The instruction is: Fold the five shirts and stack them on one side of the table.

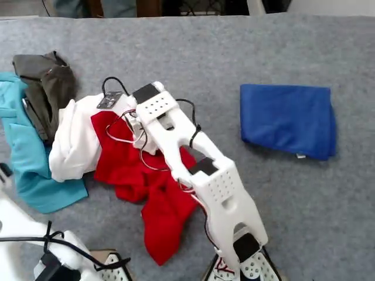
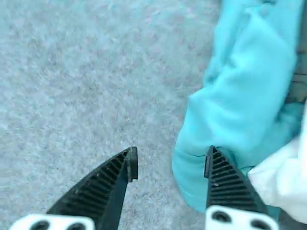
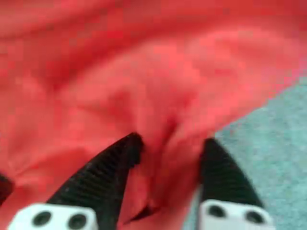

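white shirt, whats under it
The white shirt lies on the teal shirt, whose edge sticks out beside it. How far the teal cloth runs underneath is covered, as is anything else beneath.

Robotics test bench, most likely in a lab or maker workshop, not a home. A felt-covered table [image 1: 281,52], grey and fuzzy, lies directly below the left gripper [image 2: 170,160] and shows just beside the right gripper [image 3: 170,143]. Behind the right gripper stretches its white arm [image 1: 202,172], made of plain plastic shells with rows of small holes and dark motor blocks set into the joints. Thin bare wires [image 1: 120,133] loop loose right next to that gripper. The left arm's white base [image 1: 17,225], behind the left gripper, carries a thick black cable [image 1: 70,246]. Well beyond both grippers, past the table's far edge, stand cropped pieces of furniture [image 1: 149,7], too cut off to name.
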Controlling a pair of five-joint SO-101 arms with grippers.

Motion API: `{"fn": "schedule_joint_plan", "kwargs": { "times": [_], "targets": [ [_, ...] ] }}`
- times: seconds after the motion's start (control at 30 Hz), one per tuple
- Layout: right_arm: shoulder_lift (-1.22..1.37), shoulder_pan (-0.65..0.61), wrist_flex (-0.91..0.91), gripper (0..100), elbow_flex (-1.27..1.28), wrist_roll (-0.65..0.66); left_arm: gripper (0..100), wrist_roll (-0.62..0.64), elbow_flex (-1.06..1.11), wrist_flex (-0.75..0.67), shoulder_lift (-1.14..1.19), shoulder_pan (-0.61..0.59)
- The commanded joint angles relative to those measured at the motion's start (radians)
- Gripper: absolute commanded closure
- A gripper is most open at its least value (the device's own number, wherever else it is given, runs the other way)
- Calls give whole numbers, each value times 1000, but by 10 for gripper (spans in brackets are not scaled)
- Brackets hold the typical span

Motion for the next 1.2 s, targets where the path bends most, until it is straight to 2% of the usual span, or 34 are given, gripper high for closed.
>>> {"fn": "schedule_joint_plan", "kwargs": {
  "times": [0.0, 0.17, 0.27, 0.37, 0.47, 0.57, 0.67, 0.77, 0.87, 1.0, 1.07, 1.17],
  "targets": [
    [36, 31, 43, 975, -84, -2, 755, -18, 31, -43, -28, -1],
    [22, 161, 198, 985, -228, 0, 755, -5, 31, -35, -28, 81],
    [-85, 265, 196, 985, -219, 3, 755, 89, 30, -35, -29, 166],
    [-231, 354, 195, 985, -143, 8, 752, 206, 24, -43, -29, 286],
    [-375, 428, 192, 985, -12, 61, 750, 272, 25, -46, -29, 473],
    [-479, 457, 176, 985, 162, 129, 750, 322, 62, -144, -18, 654],
    [-553, 440, 109, 985, 335, 146, 750, 324, 176, -341, -15, 745],
    [-625, 397, 14, 985, 484, 141, 755, 322, 263, -460, 23, 760],
    [-694, 315, -35, 985, 610, 141, 759, 328, 260, -480, 114, 717],
    [-773, 245, -104, 985, 716, 141, 904, 322, 163, -520, 301, 664],
    [-803, 238, -115, 985, 727, 141, 980, 327, 76, -508, 385, 636],
    [-840, 239, -110, 985, 727, 141, 976, 327, -124, -377, 425, 588]
  ]
}}
